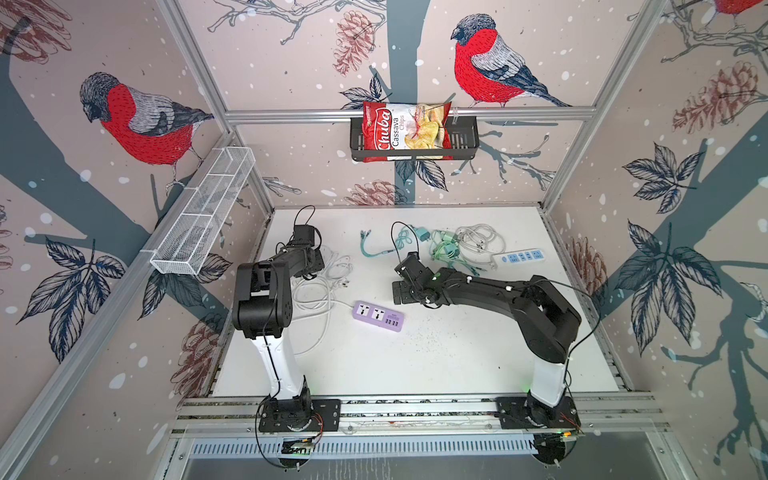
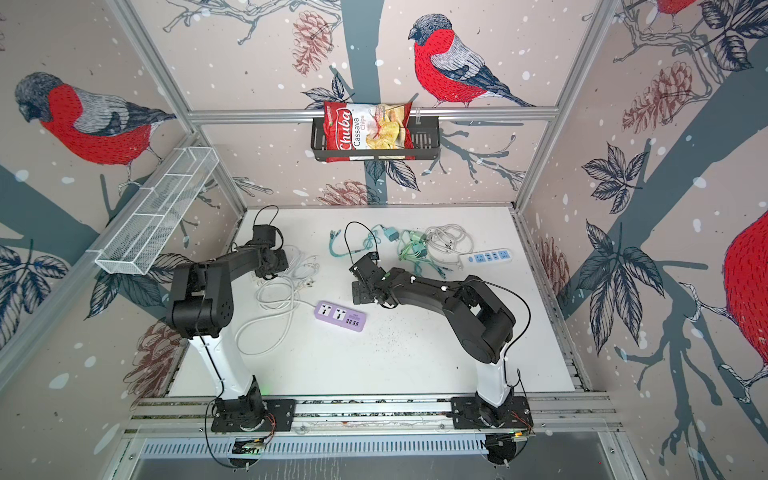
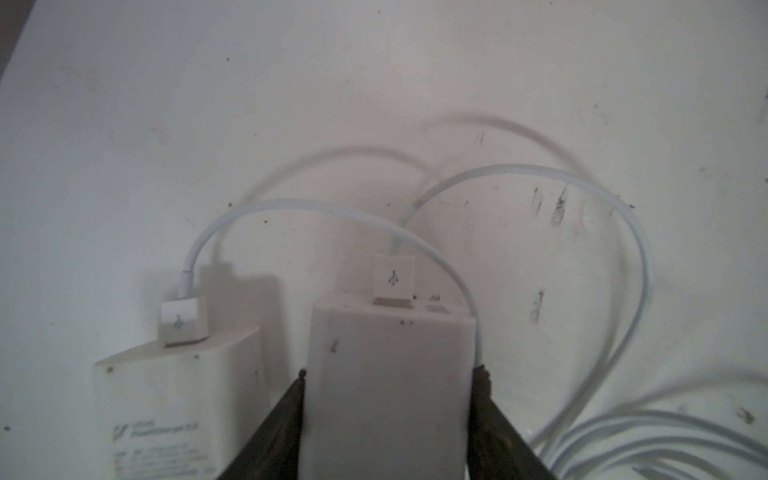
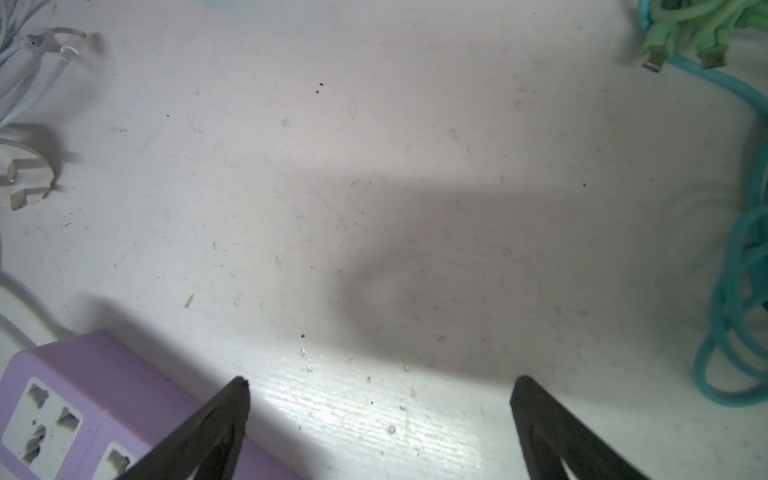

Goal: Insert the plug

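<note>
The plug [image 3: 390, 395] is a white charger block with a white USB connector [image 3: 394, 278] stuck in its end. It lies on the white table beside a second white charger [image 3: 174, 399]. My left gripper [image 3: 391, 372] has one finger pressed against each side of the plug and is shut on it. In both top views the left gripper [image 1: 309, 268] is low over the white cables and hides the plug. A purple power strip [image 1: 378, 316] [image 4: 75, 399] lies mid-table. My right gripper [image 4: 382, 380] hovers open and empty just beside the strip's end.
Loops of white cable [image 1: 318, 293] lie by the left arm. A tangle of green and teal cables [image 1: 442, 249] and a blue-and-white power strip [image 1: 517, 257] sit at the back right. A chips bag [image 1: 405, 126] rests in a black wall basket, and a white mesh shelf [image 1: 203, 212] hangs on the left wall.
</note>
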